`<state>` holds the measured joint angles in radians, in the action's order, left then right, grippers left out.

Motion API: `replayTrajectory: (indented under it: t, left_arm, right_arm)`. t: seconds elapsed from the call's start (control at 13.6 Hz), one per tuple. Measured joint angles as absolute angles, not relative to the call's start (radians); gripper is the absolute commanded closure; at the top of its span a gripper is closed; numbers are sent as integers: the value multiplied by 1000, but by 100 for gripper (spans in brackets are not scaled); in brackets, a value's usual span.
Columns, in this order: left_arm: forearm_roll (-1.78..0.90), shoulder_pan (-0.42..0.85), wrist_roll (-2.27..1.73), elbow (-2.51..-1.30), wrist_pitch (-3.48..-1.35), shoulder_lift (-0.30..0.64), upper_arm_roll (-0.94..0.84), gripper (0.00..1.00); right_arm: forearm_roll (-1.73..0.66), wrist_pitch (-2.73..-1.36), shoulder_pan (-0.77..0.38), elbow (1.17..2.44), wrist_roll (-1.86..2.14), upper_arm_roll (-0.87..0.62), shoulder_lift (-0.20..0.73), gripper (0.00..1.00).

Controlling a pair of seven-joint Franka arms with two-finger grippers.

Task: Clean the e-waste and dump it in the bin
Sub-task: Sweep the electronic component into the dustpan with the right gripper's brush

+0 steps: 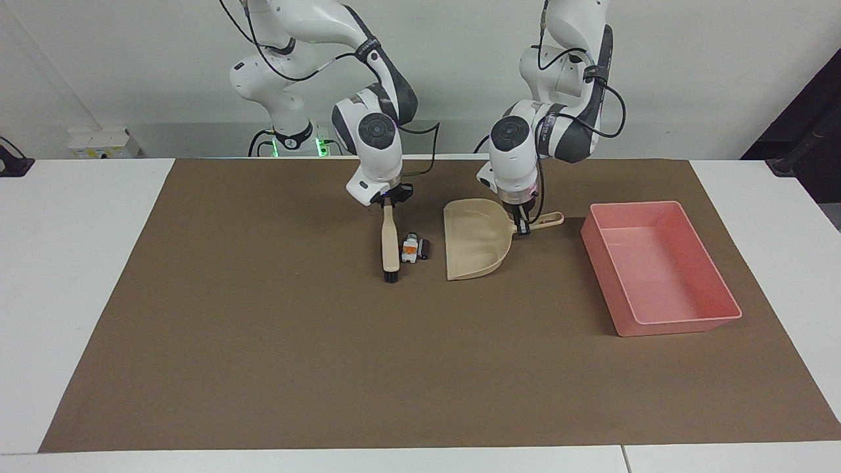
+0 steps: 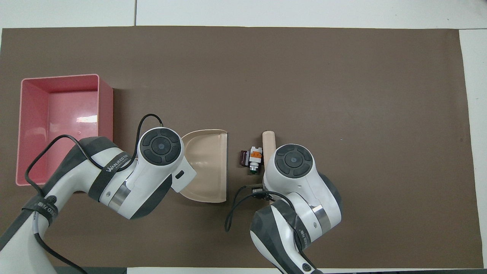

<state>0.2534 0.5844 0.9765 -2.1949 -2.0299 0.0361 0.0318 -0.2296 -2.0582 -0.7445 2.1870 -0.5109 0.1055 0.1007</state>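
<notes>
Two e-waste bits lie on the brown mat: a white-grey piece with an orange patch [image 1: 410,249] [image 2: 255,156] and a small black piece [image 1: 424,248] [image 2: 243,158] beside it. My right gripper [image 1: 389,199] is shut on the handle of a beige brush [image 1: 389,244] [image 2: 268,142], whose bristle end rests on the mat right beside the white-grey piece. My left gripper [image 1: 522,223] is shut on the handle of the beige dustpan [image 1: 474,239] [image 2: 207,165], whose open edge faces the bits. The pink bin [image 1: 657,266] [image 2: 61,125] stands toward the left arm's end.
The brown mat [image 1: 420,368] covers most of the white table [image 1: 72,263]. The pink bin is empty inside. In the overhead view both wrists hide the grippers and the handles they hold.
</notes>
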Motion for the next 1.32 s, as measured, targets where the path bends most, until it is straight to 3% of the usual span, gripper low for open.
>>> replayTrajectory:
  t: [0.52,1.32]
  left_arm:
    - [254,583,976,-2196,-2030,36,33,100]
    - [255,577,973,-2197,-2030,36,34,100]
  right_arm:
    - [-325,-2062,-813,2023,-592,105,219,100]
    - [-392,-2133,-901,1930,-743,98,299,100]
